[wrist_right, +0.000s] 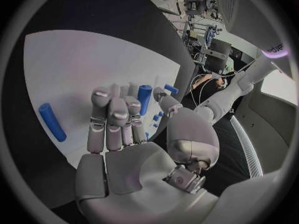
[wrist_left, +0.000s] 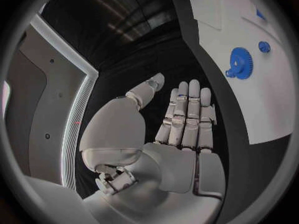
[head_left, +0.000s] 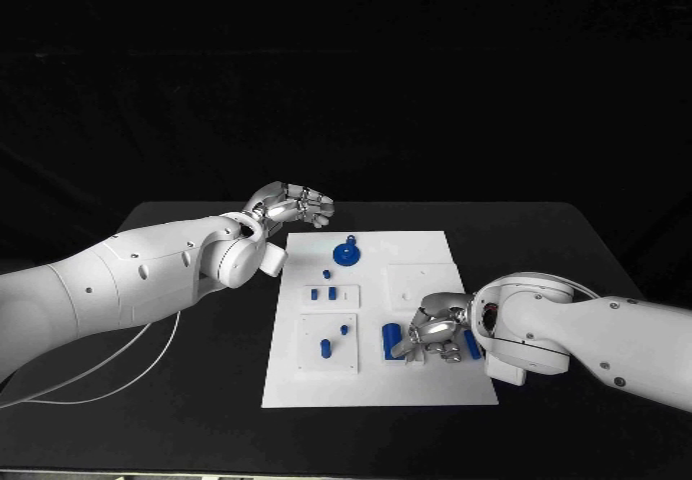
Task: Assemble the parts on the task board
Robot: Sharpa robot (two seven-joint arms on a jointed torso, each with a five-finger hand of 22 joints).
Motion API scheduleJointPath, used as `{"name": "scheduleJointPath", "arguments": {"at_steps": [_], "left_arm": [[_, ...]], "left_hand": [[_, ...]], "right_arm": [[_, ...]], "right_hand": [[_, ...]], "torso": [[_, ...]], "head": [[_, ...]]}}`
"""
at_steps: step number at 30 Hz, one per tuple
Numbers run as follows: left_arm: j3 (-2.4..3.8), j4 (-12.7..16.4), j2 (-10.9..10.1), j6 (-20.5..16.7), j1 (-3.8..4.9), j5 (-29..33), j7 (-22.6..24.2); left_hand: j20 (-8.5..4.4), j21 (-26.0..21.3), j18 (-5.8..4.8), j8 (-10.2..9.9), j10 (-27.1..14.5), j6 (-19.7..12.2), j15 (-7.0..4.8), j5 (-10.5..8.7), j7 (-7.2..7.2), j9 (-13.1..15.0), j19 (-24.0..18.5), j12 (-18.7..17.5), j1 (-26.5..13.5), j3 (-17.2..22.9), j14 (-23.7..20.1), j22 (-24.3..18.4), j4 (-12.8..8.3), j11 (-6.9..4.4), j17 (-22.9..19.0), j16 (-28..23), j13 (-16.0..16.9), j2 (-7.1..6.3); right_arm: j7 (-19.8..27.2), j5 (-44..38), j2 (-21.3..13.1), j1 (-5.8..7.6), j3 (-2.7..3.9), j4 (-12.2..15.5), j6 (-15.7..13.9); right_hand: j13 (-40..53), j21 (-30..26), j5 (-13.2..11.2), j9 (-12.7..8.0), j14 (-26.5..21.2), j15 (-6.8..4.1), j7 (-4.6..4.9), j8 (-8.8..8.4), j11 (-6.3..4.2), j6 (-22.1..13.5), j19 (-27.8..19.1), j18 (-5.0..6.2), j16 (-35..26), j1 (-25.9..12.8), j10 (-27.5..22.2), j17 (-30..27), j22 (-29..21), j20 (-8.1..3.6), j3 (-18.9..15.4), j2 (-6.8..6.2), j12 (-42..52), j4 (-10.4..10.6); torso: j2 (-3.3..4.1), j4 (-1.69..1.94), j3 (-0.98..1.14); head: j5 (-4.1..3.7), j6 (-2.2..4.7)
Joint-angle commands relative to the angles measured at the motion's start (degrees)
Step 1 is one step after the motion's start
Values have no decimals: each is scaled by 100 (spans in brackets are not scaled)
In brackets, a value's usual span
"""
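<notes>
- Task board point(head_left: 418, 385): white plate, flat on black table point(head_left: 188, 390), lying between the two hands.
- Left hand point(head_left: 293, 205): off the board, just beyond its far left corner, above the table; fingers straight and held side by side in the left wrist view, thumb apart, nothing held.
- Right hand point(head_left: 433, 330): well above the near right part of the board; fingers curled inward; cannot tell whether anything is pinched.
- Blue gear point(head_left: 348, 252): on the board's far part, near the left hand, well apart from the right hand.
- Blue cylinder point(head_left: 391, 338): on the board, just beside the right hand, on the side toward the left hand.
- Second blue cylinder point(head_left: 472, 345): at the right hand's other side, partly hidden.
- Small blue parts point(head_left: 330, 294): mid-board, between the hands.
- Blue peg point(head_left: 326, 347): near left part, apart from the right hand.
</notes>
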Motion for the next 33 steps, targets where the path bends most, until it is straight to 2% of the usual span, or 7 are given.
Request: {"name": "scheduleJointPath", "arguments": {"at_steps": [1, 11, 14, 20, 25, 29, 33], "left_arm": [[4, 3, 9, 72, 2, 26, 30], [4, -4, 9, 69, 2, 26, 34], [4, -8, 10, 62, 2, 26, 36], [4, -20, 25, 64, 2, 26, 37], [3, -34, 28, 67, 2, 26, 36], [3, -45, 40, 65, 2, 26, 38], [2, -34, 26, 70, 2, 26, 27]], "left_hand": [[18, -20, 58, 7, -44, -31, 46, 5, 0, -6, -18, -7, -37, 7, 5, 8, 31, 12, 10, -41, -8, -3], [18, -22, 59, 8, -44, -31, 46, 7, 0, -6, -19, -7, -36, 9, 6, 10, 31, 12, 16, -45, -9, -2], [18, -23, 59, 9, -44, -31, 46, 7, 0, -6, -19, -7, -36, 9, 7, 11, 31, 12, 18, -46, -9, -3], [19, -24, 58, 9, -44, -31, 46, 6, 0, -6, -19, -7, -38, 8, 7, 13, 31, 13, 22, -48, -10, -6], [19, -25, 58, 9, -44, -32, 46, 5, 0, -6, -19, -7, -39, 7, 7, 15, 31, 13, 25, -50, -10, -7], [19, -25, 58, 10, -44, -32, 46, 4, 0, -6, -19, -6, -40, 7, 7, 16, 32, 13, 28, -52, -10, -8], [19, -26, 59, 10, -44, -32, 46, 4, 0, -6, -19, -6, -40, 7, 8, 17, 32, 13, 30, -54, -11, -8]], "right_arm": [[-97, -118, -27, -32, -26, -8, 54], [200, -68, -295, -29, -18, 174, -256], [276, -49, -395, -1, 105, 235, -266], [422, 150, -603, 209, 326, 194, -286], [530, 383, -694, 301, 445, 47, -290], [496, 503, -810, 341, 492, -27, -292], [338, 212, -974, 392, 493, -105, -34]], "right_hand": [[8, 16, -24, 12, -6, -12, 21, -42, -2, -13, -23, 254, -20, -92, 28, 7, 66, 12, -152, -96, -30, -14], [23, -14, -18, 25, -14, -32, 5, -64, -20, -14, -38, 254, -36, -246, 30, 15, 43, -30, -512, 5, -52, -263], [25, -18, -17, 24, -14, -32, 7, -72, -19, -23, -36, 254, -40, -235, 31, 15, 40, -36, -535, -4, -55, -309], [27, -24, -16, 30, -12, -31, 7, -73, -19, -21, -33, 254, -45, -220, 34, 14, 35, -41, -555, -11, -57, -355], [30, -28, -15, 34, -8, -32, 7, -77, -19, -25, -26, 254, -47, -184, 39, 14, 30, -48, -558, -2, -58, -404], [33, -30, -13, 33, -6, -30, 12, -90, -16, -45, -19, 254, -48, -163, 42, 15, 27, -53, -560, 4, -59, -434], [39, -31, -11, 36, 3, -24, 18, -100, -10, -59, -3, 254, -46, -67, 51, 18, 23, -63, -522, 50, -57, -499]], "torso": [[0, 2, -2], [-1, 0, 1], [-2, -8, 4], [-4, -6, 9], [0, -7, 8], [-1, -8, 12], [2, 1, 12]], "head": [[-3, 7], [-22, 30], [-22, 52], [-76, 91], [-120, 117], [-145, 137], [-180, 146]]}}
